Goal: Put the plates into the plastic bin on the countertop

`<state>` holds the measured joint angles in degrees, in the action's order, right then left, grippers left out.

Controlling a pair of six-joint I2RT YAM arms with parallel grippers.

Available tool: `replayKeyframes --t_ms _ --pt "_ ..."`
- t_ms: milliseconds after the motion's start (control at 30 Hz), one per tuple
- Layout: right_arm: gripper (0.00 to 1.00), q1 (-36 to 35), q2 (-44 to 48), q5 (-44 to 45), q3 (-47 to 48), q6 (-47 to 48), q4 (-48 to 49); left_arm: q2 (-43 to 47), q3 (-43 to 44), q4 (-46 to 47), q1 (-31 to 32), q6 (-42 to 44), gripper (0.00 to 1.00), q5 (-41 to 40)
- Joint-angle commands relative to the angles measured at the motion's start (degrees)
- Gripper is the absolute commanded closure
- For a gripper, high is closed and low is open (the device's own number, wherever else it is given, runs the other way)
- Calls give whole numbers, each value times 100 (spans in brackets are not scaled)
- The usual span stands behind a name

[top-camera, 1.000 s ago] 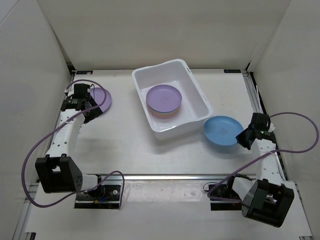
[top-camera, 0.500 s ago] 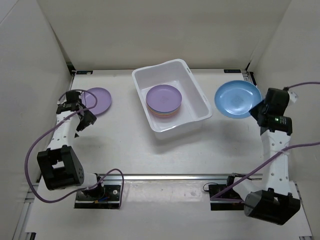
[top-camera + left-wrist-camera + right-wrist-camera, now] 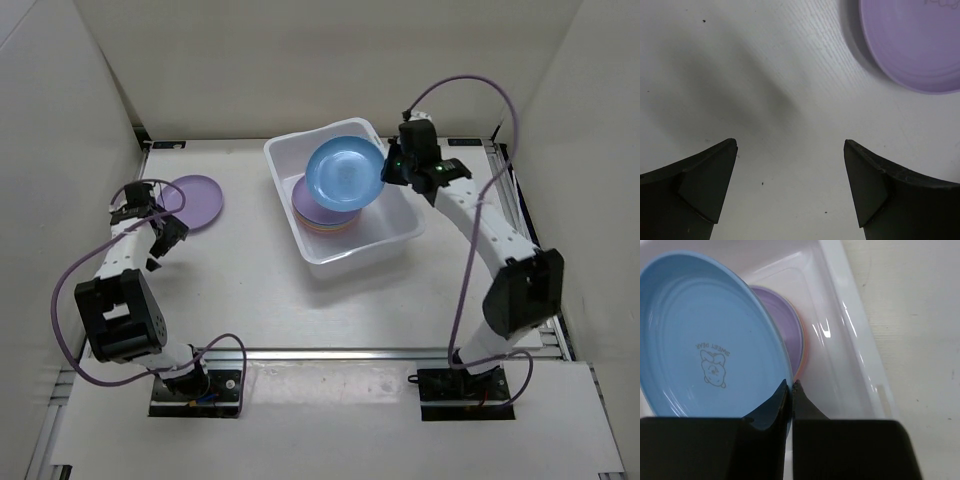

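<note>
Top external: I see plastic bin [image 3: 372, 240] holding plate stack [image 3: 325, 222], half hidden under blue plate [image 3: 344, 172] pinched by right gripper [image 3: 789, 387]. Left gripper [image 3: 790, 144] gapes empty near purple plate [image 3: 912, 45] on countertop [image 3: 240, 280].

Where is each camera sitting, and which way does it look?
Top camera: high behind the arms, looking down on the countertop and plastic bin; both whole arms show.
Left wrist camera: on the left arm, facing down at the countertop and part of the purple plate; the open left hand shows.
Right wrist camera: on the right arm, facing into the bin; the right hand, shut on the blue plate, shows.
Shared: top and right wrist views both show the blue plate and stacked plates.
</note>
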<state>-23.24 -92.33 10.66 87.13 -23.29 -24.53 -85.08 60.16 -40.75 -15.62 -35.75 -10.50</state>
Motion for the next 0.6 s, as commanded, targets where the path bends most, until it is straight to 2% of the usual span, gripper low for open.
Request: replayKeyframes --t_ms 0,100,333,400,433,500,533,567 --pt "100 31 -661 -178 435 114 414 -149 277 383 -47 -239 1 101" --pt "100 -48 -1277 -99 708 88 441 -359 400 515 -64 -327 1 110" --pt "82 -84 -2297 -81 1454 140 309 -764 567 814 -56 -495 0 -13" --pt "66 -110 -2429 -116 1561 184 195 -852 584 928 -47 -521 1 -48" --pt "48 -127 -2421 -142 1596 219 177 -940 584 955 -55 -538 1 -66" --pt "27 -154 -2334 -160 1579 272 142 -1037 593 1095 -47 -565 2 -119" --pt "14 -154 -2281 -160 1561 298 116 -1159 611 1104 -64 -582 2 -127" --pt "10 -163 -2211 -143 1570 351 81 -1212 663 1113 -56 -591 2 -110"
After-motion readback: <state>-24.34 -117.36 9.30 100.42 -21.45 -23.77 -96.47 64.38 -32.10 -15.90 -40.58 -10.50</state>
